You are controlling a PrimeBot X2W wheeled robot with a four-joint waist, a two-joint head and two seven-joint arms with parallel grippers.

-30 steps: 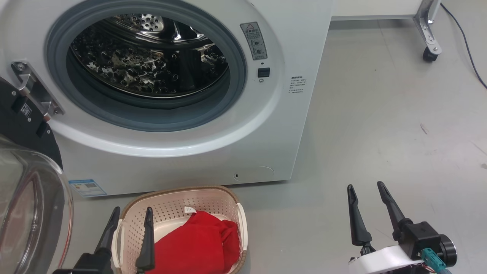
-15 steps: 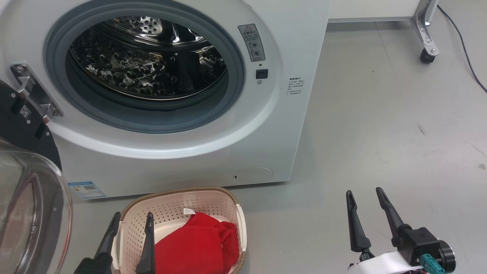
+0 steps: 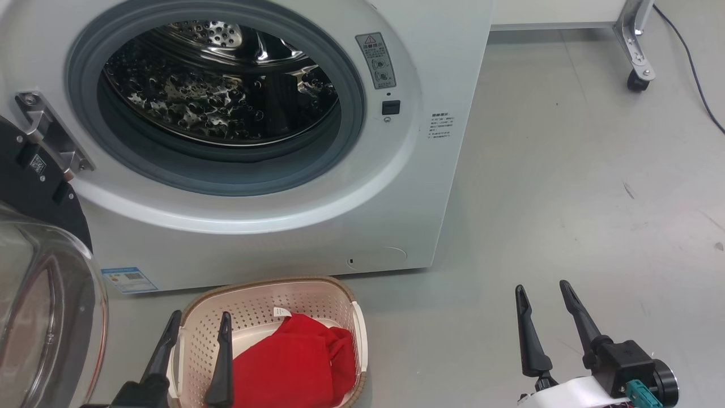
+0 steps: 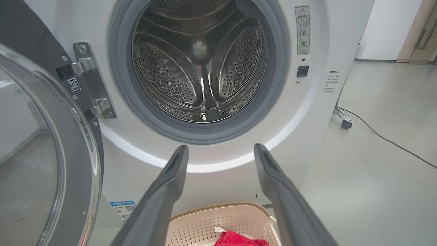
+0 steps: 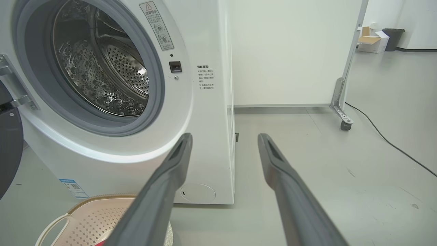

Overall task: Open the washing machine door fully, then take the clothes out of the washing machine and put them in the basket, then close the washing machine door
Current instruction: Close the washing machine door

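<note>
Both empty: left gripper [image 3: 201,314] and right gripper [image 3: 541,286] gape.
Red clothes [image 3: 289,362] lie in the basket [image 3: 266,282]; washing machine door [image 3: 45,317] hangs open lower left, bowl seemingly bulging rightward.

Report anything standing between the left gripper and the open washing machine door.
Nothing visible does. The left gripper hangs open above the left side of the basket; the washing machine door stands just to its left, with open air between.

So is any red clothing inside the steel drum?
No, the perforated steel drum looks bare; the red clothes lie in the cream plastic basket.
</note>
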